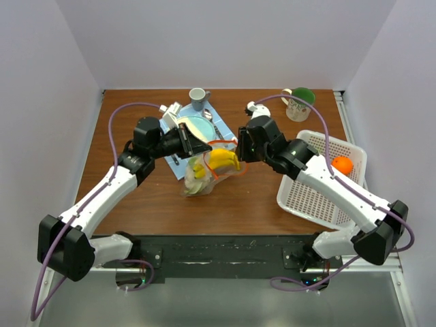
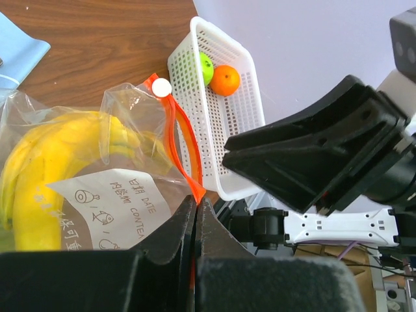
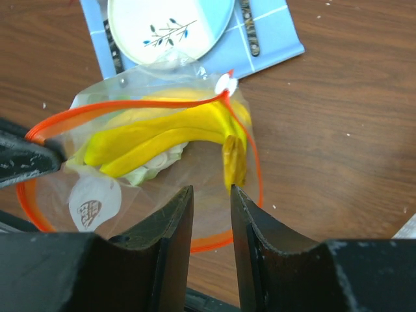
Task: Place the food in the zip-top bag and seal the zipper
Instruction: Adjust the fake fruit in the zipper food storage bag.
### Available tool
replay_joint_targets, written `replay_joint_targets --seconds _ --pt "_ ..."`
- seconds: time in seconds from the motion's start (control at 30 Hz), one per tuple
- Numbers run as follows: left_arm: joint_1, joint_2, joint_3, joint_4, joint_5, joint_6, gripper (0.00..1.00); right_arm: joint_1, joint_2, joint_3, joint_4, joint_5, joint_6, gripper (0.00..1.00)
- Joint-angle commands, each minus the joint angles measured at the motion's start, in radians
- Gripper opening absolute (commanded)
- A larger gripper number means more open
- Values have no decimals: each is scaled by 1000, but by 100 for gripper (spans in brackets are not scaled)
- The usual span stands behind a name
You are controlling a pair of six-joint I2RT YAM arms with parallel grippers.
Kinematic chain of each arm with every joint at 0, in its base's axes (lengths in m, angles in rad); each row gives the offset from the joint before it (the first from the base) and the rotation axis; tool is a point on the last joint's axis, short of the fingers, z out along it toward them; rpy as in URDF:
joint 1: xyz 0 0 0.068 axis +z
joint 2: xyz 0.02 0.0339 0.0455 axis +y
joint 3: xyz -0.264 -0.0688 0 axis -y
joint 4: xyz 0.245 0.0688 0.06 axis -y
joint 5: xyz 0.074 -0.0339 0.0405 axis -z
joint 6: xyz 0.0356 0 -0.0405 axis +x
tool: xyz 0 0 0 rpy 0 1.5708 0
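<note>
- Left gripper (image 2: 195, 218): the jaws are pressed together on the zipper (image 2: 173, 133). The orange-red strip runs up and away from the fingertips to a white round tab (image 2: 161, 87).
- Zip-top bag (image 3: 201, 179): it sits on the brown surface (image 3: 338, 130) between the two grippers. It lies directly ahead of the left gripper and directly below the right one. Its mouth stands open as a wide loop.
- Right gripper (image 3: 211, 208): the jaws stand a narrow gap apart over the near rim of the bag's mouth. Clear film and a short run of the strip show in the gap. Whether the fingers press on the film cannot be told.
- Banana (image 2: 52, 162): it is inside the bag, ahead and to the left of the left gripper. It sits above a white printed label (image 2: 110, 201) on the bag wall.
- Pale green leafy piece (image 3: 156, 166): it is inside the bag, under the banana, ahead and to the left of the right gripper's fingers.
- Green apple (image 2: 206, 67) and orange (image 2: 226, 79): they touch each other in the far corner of the white lattice basket (image 2: 221, 130). The basket is beyond the left gripper and well apart from the bag.
- Plate (image 3: 169, 26) on a blue mat (image 3: 273, 32): it sits just past the bag's far side, ahead of the right gripper.
</note>
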Motion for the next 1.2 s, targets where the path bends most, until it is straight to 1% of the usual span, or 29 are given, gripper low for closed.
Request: replay_joint_targets --seconds 0.0,0.07,0.17,0.37,0.67,0.87,0.93,0.97,1.03,1.07,1.13,1.17 --pt "1 -16 4 65 36 -12 0 56 58 -9 19 64 -57 34" --pt "1 -14 4 66 41 -11 0 61 83 -6 -4 87 -50 34" --pt "1 -13 5 65 41 -9 0 61 112 -13 7 118 -49 34" --pt "1 -11 7 61 46 -6 0 73 159 0 -13 219 -44 35" --pt "1 -10 4 72 56 -16 0 86 196 -21 34 242 -41 38" --pt "-1 -11 2 72 59 -19 0 86 232 -32 53 245 -20 38" --pt "-1 -11 1 74 59 -22 0 86 239 -36 51 268 2 38" --pt "-2 -13 -6 78 59 -25 0 86 238 -46 54 276 9 35" --pt "-5 -13 -13 95 55 -37 0 86 227 -56 56 300 38 25" --pt "-16 -14 -22 98 50 -40 0 86 218 -70 60 306 48 13" --pt "-38 -16 -36 114 24 -54 0 84 178 -87 63 319 81 7" --pt "-60 -17 -51 127 15 -58 0 86 164 -95 59 339 94 1"
